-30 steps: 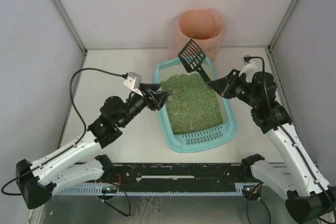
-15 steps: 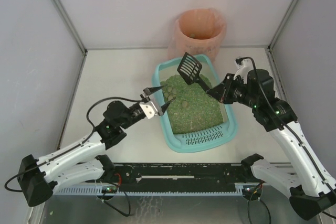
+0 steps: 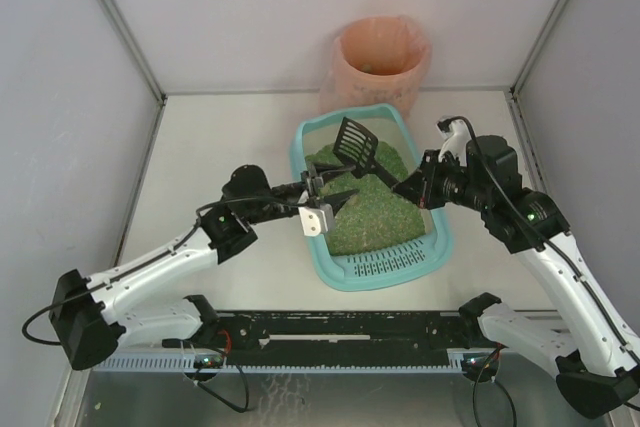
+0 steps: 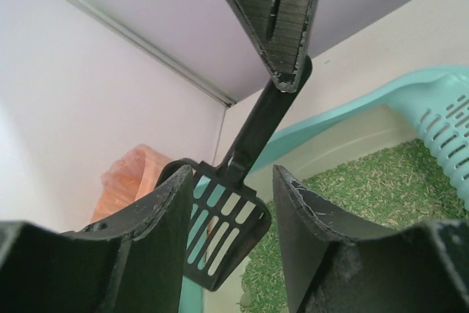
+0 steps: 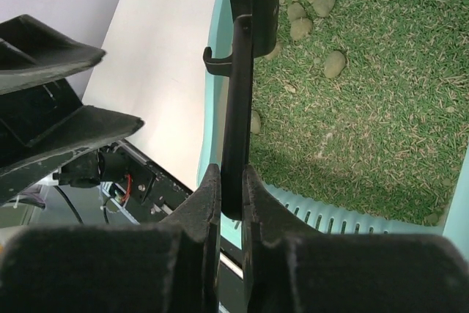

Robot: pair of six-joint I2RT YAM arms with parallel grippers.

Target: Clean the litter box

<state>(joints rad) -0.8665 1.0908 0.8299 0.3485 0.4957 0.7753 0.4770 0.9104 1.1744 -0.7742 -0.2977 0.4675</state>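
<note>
Litter box (image 3: 385, 263) between both arms, long axis near-far, grate end nearest. Clumps (image 5: 335, 64) on litter beside scoop (image 3: 356, 139) head, far-left part. Right gripper (image 3: 418, 185) clamped on scoop handle (runs diagonally toward far-left), so right does the scooping. Left gripper (image 3: 330, 189) over left rim, jaws apart, empty. Head-to-litter contact unclear; head cut off in right wrist view.

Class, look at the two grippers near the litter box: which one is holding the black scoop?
The right gripper: its jaws are shut on the handle of the scoop, while the left gripper stands open, holding nothing.
</note>
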